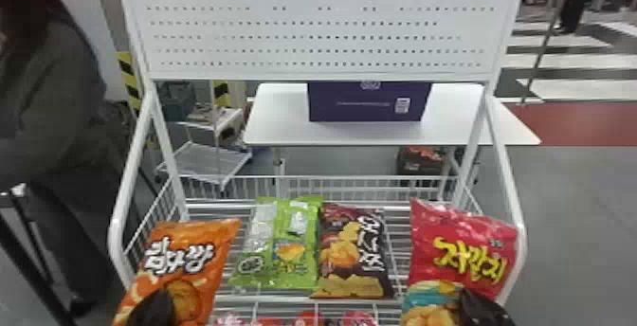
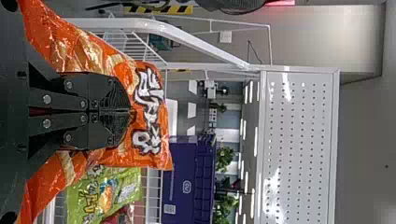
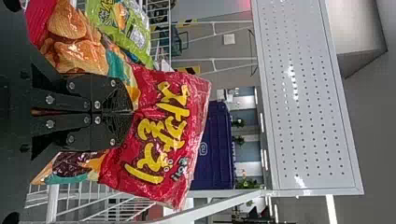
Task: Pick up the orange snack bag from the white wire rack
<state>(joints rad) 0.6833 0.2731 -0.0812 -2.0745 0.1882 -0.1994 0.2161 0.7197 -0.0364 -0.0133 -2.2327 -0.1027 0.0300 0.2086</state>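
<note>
From my station, the left gripper (image 2: 130, 112) is closed with the orange snack bag (image 1: 211, 249) pinched in it, at the left side of the white wire rack (image 1: 360, 177). The bag's long axis runs roughly across the fingers, its top above the grip, so I'd lift straight up before drawing back. The right gripper (image 3: 133, 112), farther off, clamps a red bag (image 3: 163, 144). I count 1 orange, several red, 1 brown bag (image 1: 350, 254) and at least 1 green bag (image 1: 296, 263).
</note>
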